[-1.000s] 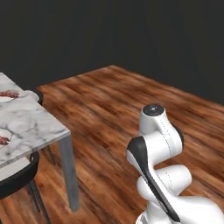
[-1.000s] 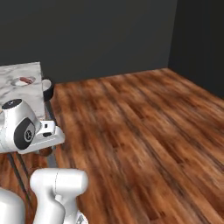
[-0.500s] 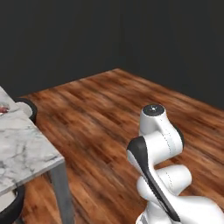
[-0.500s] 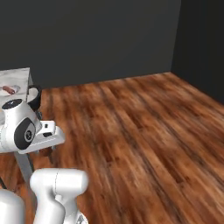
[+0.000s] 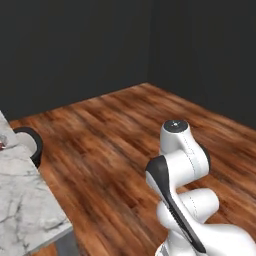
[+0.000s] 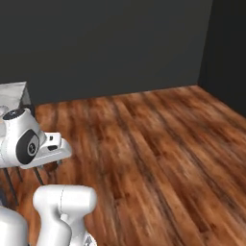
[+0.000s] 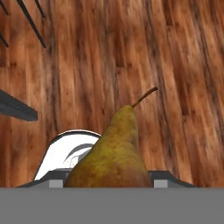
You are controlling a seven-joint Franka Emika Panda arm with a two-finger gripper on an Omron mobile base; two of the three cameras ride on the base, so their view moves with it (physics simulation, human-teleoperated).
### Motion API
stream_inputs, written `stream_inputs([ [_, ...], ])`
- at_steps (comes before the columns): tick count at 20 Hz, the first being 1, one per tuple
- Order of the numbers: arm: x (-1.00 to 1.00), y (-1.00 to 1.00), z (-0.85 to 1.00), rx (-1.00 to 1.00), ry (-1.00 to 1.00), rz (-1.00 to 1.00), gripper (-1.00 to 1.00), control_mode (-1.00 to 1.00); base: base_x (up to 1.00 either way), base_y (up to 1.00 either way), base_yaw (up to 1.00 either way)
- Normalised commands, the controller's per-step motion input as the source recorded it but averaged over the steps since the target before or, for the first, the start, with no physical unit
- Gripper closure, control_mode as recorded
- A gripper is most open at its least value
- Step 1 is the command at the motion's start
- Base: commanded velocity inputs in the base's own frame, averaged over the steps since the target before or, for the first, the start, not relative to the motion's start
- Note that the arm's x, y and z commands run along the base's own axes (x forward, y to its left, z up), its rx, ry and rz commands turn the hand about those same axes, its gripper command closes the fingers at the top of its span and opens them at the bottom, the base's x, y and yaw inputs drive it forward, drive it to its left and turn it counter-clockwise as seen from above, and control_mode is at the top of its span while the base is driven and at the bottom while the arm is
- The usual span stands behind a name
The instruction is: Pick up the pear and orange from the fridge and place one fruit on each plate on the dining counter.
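Pear (image 7: 111,155) observed in the hand view, clamped between the closed jaws of the gripper (image 7: 109,181): yellow-brown skin with darker mottling, broad base low in the picture, narrow neck rising toward the top, thin brown stem (image 7: 145,96) slanting up and to the right. Fingertips themselves hidden behind the fruit and the lower edge of the picture, so exact contact points not discernible. Fruit held clear of the wooden floor (image 7: 131,52), which lies well beyond it with reddish-brown planks running lengthwise through the picture. Thin dark chair legs (image 7: 30,24) noted in the upper left corner of the hand view, and a dark grey bar (image 7: 15,109) crossing at the left edge; identity of that bar not determinable. Dining counter (image 5: 22,200) seen in the left base view at the lower left, white marble top with grey veining, one corner pointing toward the middle of the floor and a grey leg (image 5: 67,245) beneath it. Dark round seat (image 5: 30,142) just beyond the counter's far edge. A small red-brown trace at the far left edge of the marble, too cropped to identify. In the right base view, a far corner of the same counter at the left edge, behind the white arm (image 6: 29,144). Dark walls (image 5: 75,50) enclosing the room on the far sides.
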Motion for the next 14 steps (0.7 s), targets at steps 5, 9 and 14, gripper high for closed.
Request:
stream_inputs([
  [5, 0.0, 0.0, 0.0, 0.0, 0.0, 0.0, 1.0, 1.0, 0.85, -0.03, 0.31],
  [9, 0.0, 0.0, 0.0, 0.0, 0.0, 0.0, 1.0, 1.0, 0.85, -0.02, 0.32],
  [14, 0.0, 0.0, 0.0, 0.0, 0.0, 0.0, 1.0, 1.0, 0.86, -0.07, 0.27],
])
